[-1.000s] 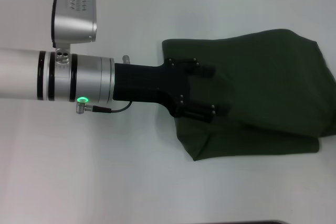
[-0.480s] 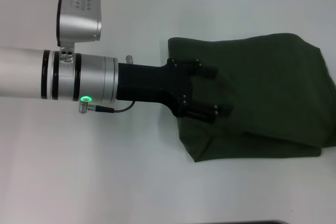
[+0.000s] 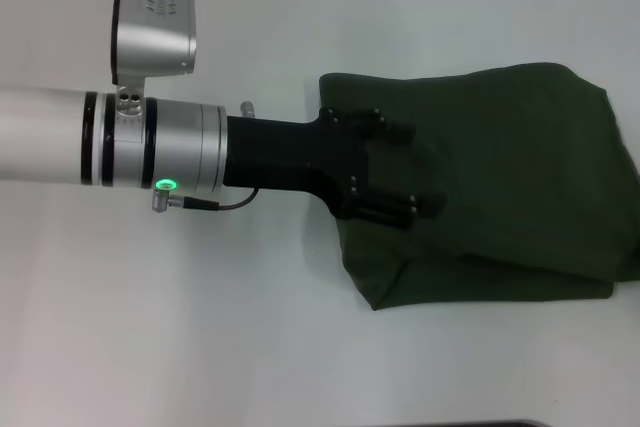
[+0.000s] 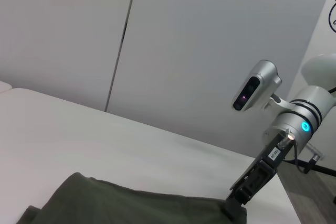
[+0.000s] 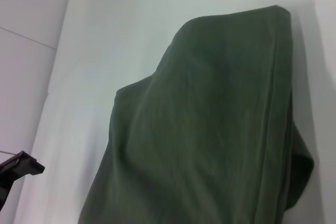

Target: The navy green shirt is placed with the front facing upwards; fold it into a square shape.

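Left gripper (image 3: 420,169), fingers spread, seemingly rests on the folded navy green shirt (image 3: 520,167); no containers.

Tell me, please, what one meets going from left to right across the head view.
Silver forearm of the left arm → its wrist camera → green status light → left hand, reaching over the shirt's left edge → navy green shirt, folded on the white table.
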`<action>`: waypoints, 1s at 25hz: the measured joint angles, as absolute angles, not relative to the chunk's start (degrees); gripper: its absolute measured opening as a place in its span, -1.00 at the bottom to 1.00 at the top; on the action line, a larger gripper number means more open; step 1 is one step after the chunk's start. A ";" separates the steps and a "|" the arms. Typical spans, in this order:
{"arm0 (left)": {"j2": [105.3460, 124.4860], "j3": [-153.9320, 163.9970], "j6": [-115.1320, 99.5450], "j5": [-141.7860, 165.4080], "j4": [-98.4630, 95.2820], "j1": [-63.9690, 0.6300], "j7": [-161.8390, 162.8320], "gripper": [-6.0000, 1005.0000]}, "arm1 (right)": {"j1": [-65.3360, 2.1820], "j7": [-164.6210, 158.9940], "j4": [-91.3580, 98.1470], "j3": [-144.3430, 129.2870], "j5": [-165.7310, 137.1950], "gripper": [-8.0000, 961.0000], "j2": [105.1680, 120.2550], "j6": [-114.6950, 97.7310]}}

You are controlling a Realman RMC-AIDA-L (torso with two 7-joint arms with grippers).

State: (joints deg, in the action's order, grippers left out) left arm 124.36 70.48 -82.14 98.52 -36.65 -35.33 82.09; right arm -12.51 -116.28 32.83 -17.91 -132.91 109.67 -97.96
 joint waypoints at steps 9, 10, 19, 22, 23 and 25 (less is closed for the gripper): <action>124.23 70.48 -82.08 98.52 -36.65 -35.62 82.09 0.90 | -11.20 -113.81 33.63 -11.03 -132.71 -0.24 109.27 -98.85; 124.20 70.46 -82.08 98.52 -36.65 -35.65 82.09 0.90 | -11.07 -113.70 33.85 -10.28 -132.70 -0.16 109.09 -99.25; 124.18 70.27 -81.87 98.52 -36.65 -36.03 82.09 0.90 | -12.53 -112.30 35.61 -5.33 -130.78 0.65 108.71 -105.16; 124.19 70.37 -81.23 98.52 -36.65 -36.03 82.09 0.90 | -13.94 -112.01 35.21 -5.32 -129.13 0.82 109.28 -105.45; 124.20 70.37 -81.21 98.52 -36.65 -36.03 82.09 0.90 | -14.43 -112.05 35.12 -5.33 -128.99 0.82 109.45 -105.33; 124.26 70.39 -81.22 98.52 -36.65 -35.96 82.09 0.90 | -15.66 -112.32 34.99 -5.54 -128.96 0.80 109.76 -104.75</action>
State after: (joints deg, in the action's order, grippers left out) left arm 124.26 70.39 -81.22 98.52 -36.65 -35.96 82.09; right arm -15.66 -112.32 34.99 -5.54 -128.96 109.76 -104.75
